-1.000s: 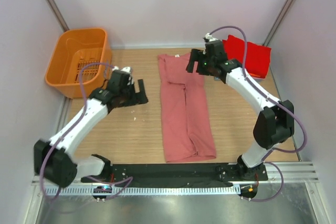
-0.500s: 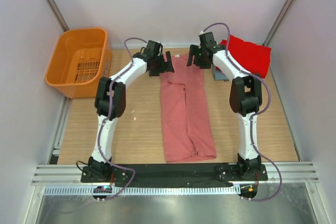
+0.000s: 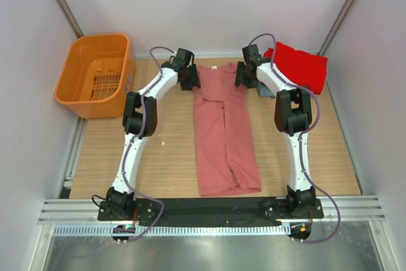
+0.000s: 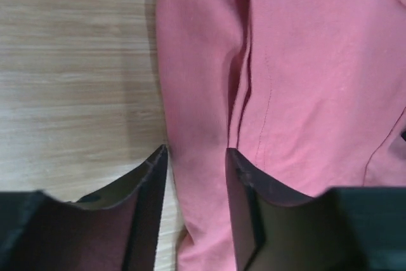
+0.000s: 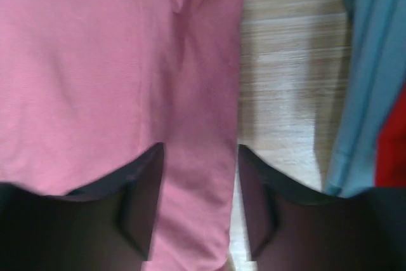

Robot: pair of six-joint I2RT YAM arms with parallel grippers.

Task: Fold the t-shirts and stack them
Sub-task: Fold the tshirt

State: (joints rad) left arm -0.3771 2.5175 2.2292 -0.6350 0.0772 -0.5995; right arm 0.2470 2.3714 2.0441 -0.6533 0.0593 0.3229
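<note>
A salmon-pink t-shirt lies flat on the wooden table, folded into a long strip with its neck at the far end. My left gripper sits at the strip's far left corner and my right gripper at its far right corner. In the left wrist view the left gripper straddles the t-shirt's left edge, jaws partly apart, with wood showing beside the cloth. The right gripper likewise straddles the t-shirt's right edge without pinching it. A folded red t-shirt rests on a grey-blue one at the far right.
An orange plastic basket stands at the far left. The red and grey-blue pile lies close beside my right gripper. White walls close in the table on three sides. Bare wood shows on both sides of the pink strip.
Both arms have reached out to the far end of the pink t-shirt. Their jaws have narrowed from wide open to a partial gap around its far corners.
</note>
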